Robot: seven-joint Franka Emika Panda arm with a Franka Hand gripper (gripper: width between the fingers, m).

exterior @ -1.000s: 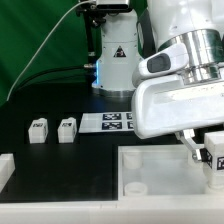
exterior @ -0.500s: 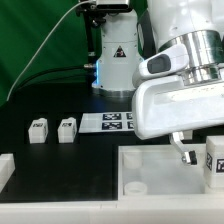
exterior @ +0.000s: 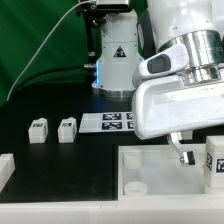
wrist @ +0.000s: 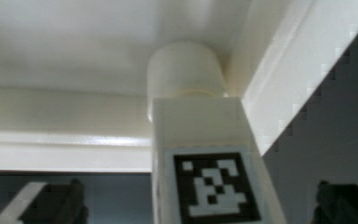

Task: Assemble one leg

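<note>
The gripper (wrist: 202, 192) is released, its fingers (wrist: 55, 203) spread either side of the leg (wrist: 201, 130), not touching it. The leg stands at the panel's (exterior: 150, 175) corner.

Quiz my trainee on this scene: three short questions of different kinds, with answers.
1. How many legs stand loose beside the marker board in the exterior view?
2. True or false: the gripper is shut on the leg between its fingers.
3. That leg stands: A) on the marker board, B) in a corner of the panel, C) on the black table.
Key: 1 two; 2 false, the fingers are clear of it; 3 B.
</note>
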